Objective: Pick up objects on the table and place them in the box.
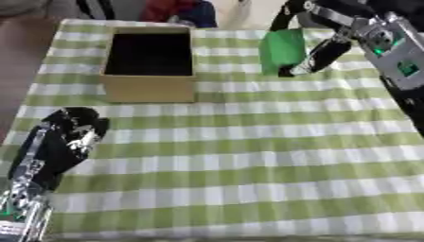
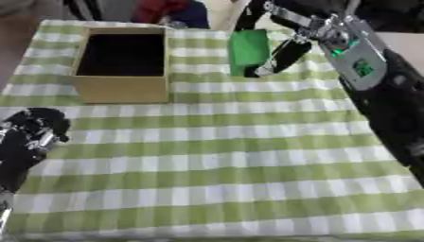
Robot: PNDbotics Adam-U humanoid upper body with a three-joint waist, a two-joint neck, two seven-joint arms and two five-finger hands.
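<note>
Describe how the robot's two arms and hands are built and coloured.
Both are mostly black with silver metal parts. The right hand has dark fingers with pale tips, behind it a grey boxy wrist block with small green patches, then a black forearm. A black finger curves onto the top of the green cube. The left hand is glossy black with silvery glints, on a black forearm showing silver and a touch of green near the lower corner.

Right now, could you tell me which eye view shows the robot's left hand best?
The left eye view: the left hand shows whole there, resting over the checked tablecloth with its forearm running to the lower left corner. The right eye view pushes the same hand against the left edge, so most of the forearm is cut off.
</note>
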